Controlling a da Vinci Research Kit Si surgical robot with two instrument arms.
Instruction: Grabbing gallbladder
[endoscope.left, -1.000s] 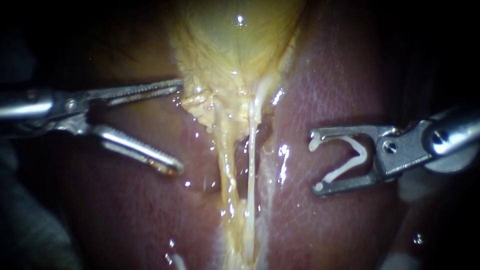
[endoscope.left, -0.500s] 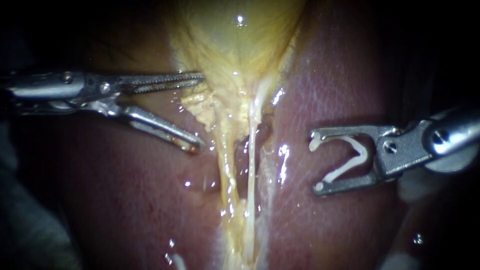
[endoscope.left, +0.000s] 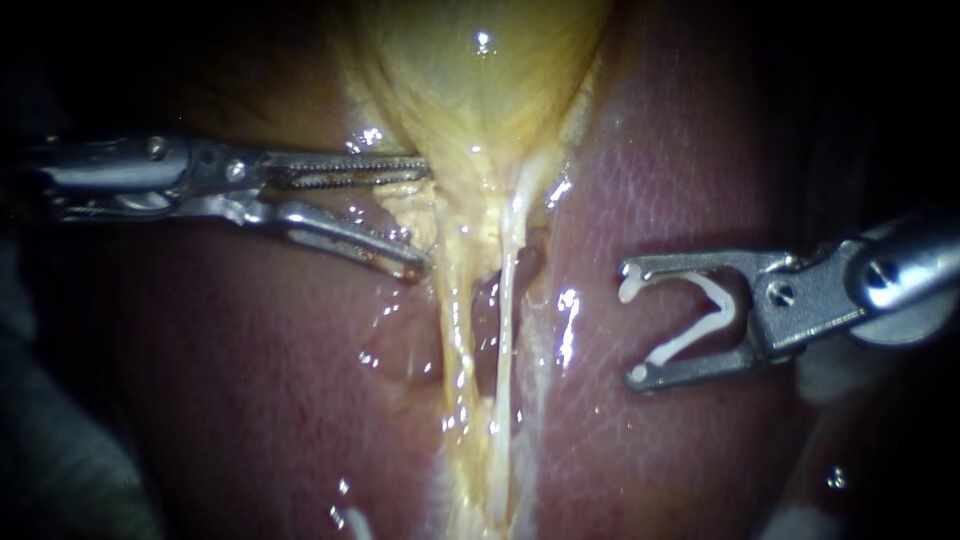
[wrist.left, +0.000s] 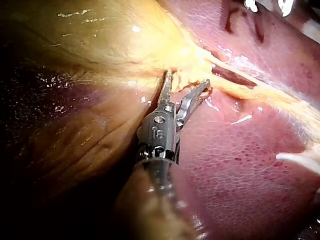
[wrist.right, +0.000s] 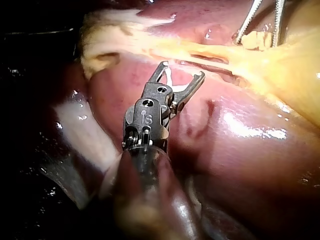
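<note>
1. While the yellow gallbladder (endoscope.left: 480, 90) lay against the dark-red liver (endoscope.left: 680, 180), the steel left instrument (endoscope.left: 420, 217) had its jaws narrowly apart around the gallbladder's frayed lower edge.
2. The steel right instrument (endoscope.left: 632, 324) held a white V-shaped clip (endoscope.left: 716, 300) in wide jaws.

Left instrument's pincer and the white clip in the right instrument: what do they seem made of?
On the left instrument the pincer looks like polished metal, going by bright glints and fine toothed inner faces. The clip held in the right instrument is matte white, probably plastic, as it shows no metallic shine.
</note>
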